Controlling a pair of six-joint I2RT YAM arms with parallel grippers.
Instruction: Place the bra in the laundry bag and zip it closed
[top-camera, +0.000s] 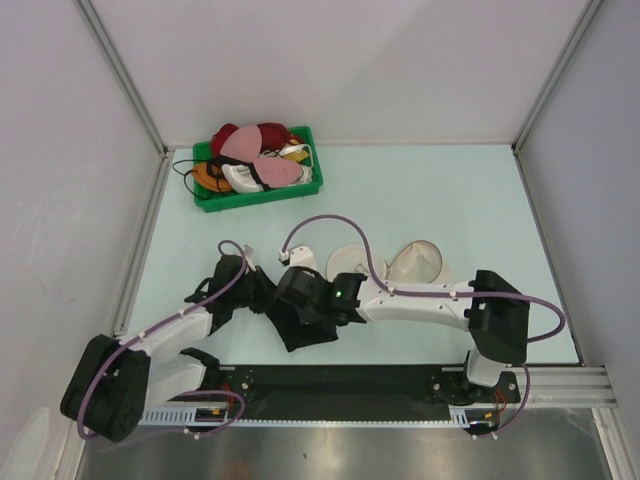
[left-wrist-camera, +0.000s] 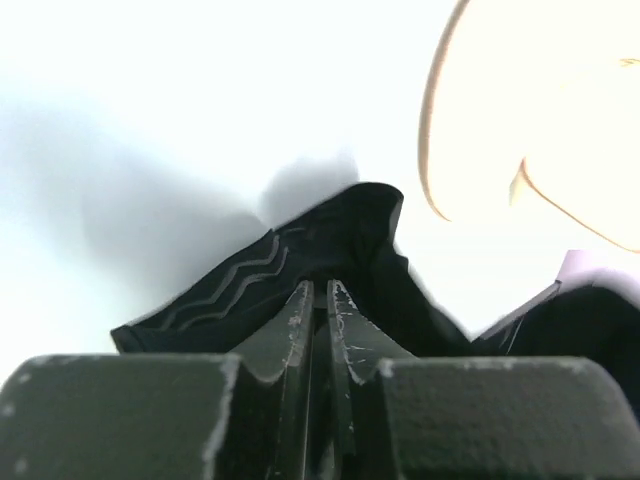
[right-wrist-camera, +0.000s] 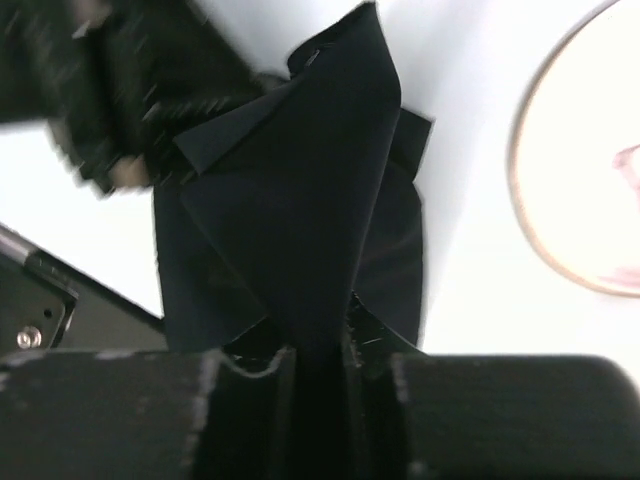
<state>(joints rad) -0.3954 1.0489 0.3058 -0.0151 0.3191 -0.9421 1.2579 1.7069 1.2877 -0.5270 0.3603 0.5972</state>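
Left fingers (left-wrist-camera: 297, 322) and right fingers (right-wrist-camera: 372, 345) each pinch tight on the bra (top-camera: 300, 328) — bunched between them over the worktop (top-camera: 450, 190) — near the bag (top-camera: 418, 262).

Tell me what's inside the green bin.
The green bin holds a heap of bras: red, pink, white and orange ones show on top. Whatever lies beneath them, and the bin's floor, is covered.
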